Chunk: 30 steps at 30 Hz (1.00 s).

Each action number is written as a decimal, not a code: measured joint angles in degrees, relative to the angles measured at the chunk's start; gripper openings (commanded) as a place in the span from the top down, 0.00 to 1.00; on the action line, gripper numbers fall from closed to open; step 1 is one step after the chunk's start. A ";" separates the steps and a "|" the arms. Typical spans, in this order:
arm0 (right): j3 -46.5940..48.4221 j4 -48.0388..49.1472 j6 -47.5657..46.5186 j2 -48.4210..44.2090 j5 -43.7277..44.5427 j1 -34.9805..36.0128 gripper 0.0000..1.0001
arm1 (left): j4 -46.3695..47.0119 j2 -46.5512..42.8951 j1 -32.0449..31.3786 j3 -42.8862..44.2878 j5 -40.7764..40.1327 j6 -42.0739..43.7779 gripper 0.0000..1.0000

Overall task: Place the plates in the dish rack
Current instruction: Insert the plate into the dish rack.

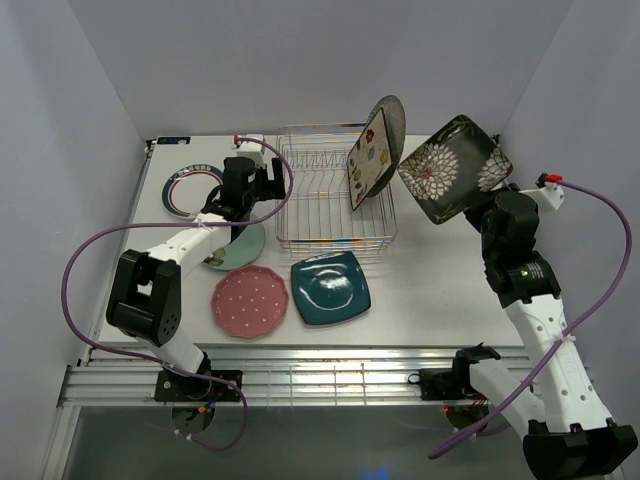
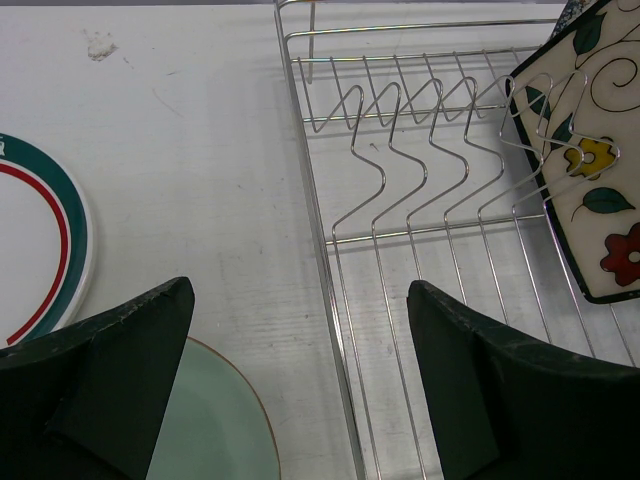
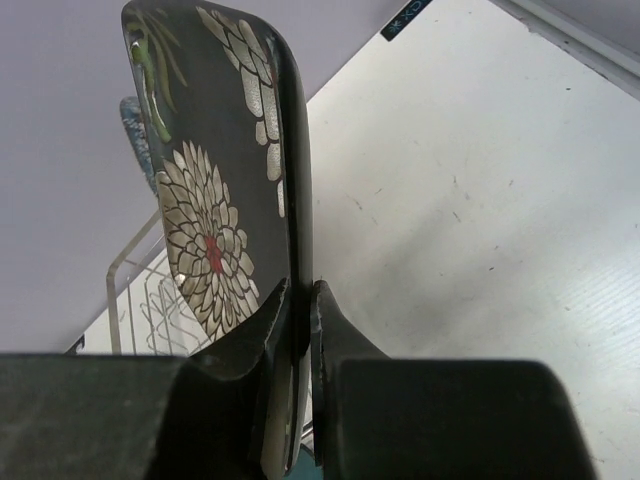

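Grips the black floral square plate (image 1: 450, 165) by its lower edge in the right gripper (image 3: 300, 300), fingers pinched tight on both faces. Holds it raised and tilted just right of the dish rack (image 1: 335, 240), clear of the wires.

Spreads the left gripper (image 2: 300, 292) wide with nothing between the fingers, hovering over the rack's left rail.

Keeps two plates on edge at the rack's right end:
- the cream floral square plate (image 1: 368, 160), among the prongs
- the speckled grey round plate (image 1: 392, 118), at the rack's far right corner

Shows four more lying flat on the table (image 1: 430, 290):
- the teal square plate (image 1: 330, 287), just in front of the rack
- the pink dotted scalloped plate (image 1: 250, 300), in front of the rack and off to its left
- the mint floral round plate (image 1: 240, 250), near the rack's front left corner, partly under the left arm
- the white teal-rimmed round plate (image 1: 185, 190), left of the rack
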 measured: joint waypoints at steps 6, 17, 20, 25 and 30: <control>2.12 0.61 -1.77 0.83 0.76 4.57 0.92 | 0.00 0.00 0.00 0.00 0.00 0.00 0.02; 6.49 3.04 -5.73 7.48 5.22 12.96 0.92 | 0.00 0.00 0.00 0.00 0.00 0.00 0.02; 7.69 4.35 -7.08 10.01 7.54 15.41 0.92 | 0.00 0.00 0.00 0.00 0.00 0.02 0.02; 9.35 7.39 -10.36 13.79 12.41 20.87 0.92 | 0.00 0.00 0.00 0.00 0.00 0.02 0.02; 12.44 10.43 -14.14 18.12 17.27 25.75 0.92 | 0.00 0.00 0.00 0.00 0.00 0.02 0.02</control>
